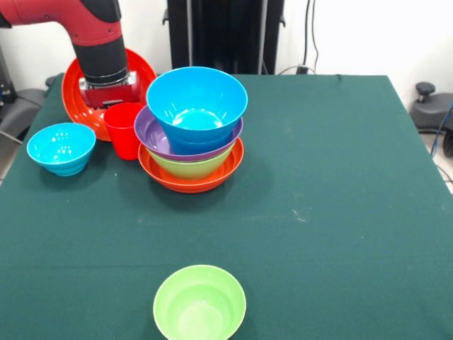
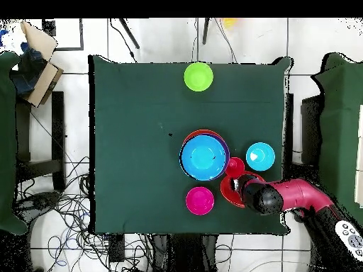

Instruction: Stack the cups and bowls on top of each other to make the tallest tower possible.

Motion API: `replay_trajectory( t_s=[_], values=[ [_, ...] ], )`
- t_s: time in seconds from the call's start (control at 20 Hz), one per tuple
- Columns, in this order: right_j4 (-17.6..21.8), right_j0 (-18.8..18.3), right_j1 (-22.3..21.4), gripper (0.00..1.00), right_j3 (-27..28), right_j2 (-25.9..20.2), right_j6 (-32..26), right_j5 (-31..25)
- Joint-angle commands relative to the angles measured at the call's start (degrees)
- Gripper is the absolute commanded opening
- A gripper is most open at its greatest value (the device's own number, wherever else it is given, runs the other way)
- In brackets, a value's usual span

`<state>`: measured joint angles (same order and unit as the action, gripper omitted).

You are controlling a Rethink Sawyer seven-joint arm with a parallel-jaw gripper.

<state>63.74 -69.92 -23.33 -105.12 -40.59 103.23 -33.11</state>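
Front view, going L to R. Loose blue bowl (image 1: 61,148) sits alone on the green surface (image 1: 333,212), off to the L of the claw and a bit nearer the camera, mouth up; prob. parked there as a spare, well apart from the pile.

Next, the wide orange bowl (image 1: 76,99) lies under and behind the claw (image 1: 108,91). The wrist hides most of it, so only its rim and inner wall show. Claw hangs low over that bowl with the red cup (image 1: 125,130) directly in front of it. Can't tell if the claw is parted or closed, or whether it touches the cup; the cup's base looks to rest on the surface just beside the orange rim. My guess: the orange bowl is the target here, since the claw is down at it.

R of the claw, close by, is the tower (image 1: 191,134): orange base, green, purple, then blue on top, nested mouth up. Wide ones low makes sense for stability.

Far from the claw, near the front edge, a green bowl (image 1: 199,303) waits unused.

Overhead shows a magenta bowl (image 2: 200,200) too, beside the arm, by the tower.
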Motion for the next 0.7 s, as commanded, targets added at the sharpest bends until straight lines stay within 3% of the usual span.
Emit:
replay_trajectory(
  t_s=[0.05, 0.1, 0.35, 0.7],
  values=[
    [3.26, 2.63, 1.1, 0.0, 3.06, 1.98, -11.93, 0.42],
    [3.08, 2.5, 0.74, 1.0, 2.84, 2.03, -11.88, 0.24],
    [1.69, 2.46, -1.02, 1.0, 2.0, 1.09, -12.28, -0.61],
    [-3.73, 0.58, -9.34, 1.0, -4.3, -1.28, -14.11, -3.99]
  ],
)
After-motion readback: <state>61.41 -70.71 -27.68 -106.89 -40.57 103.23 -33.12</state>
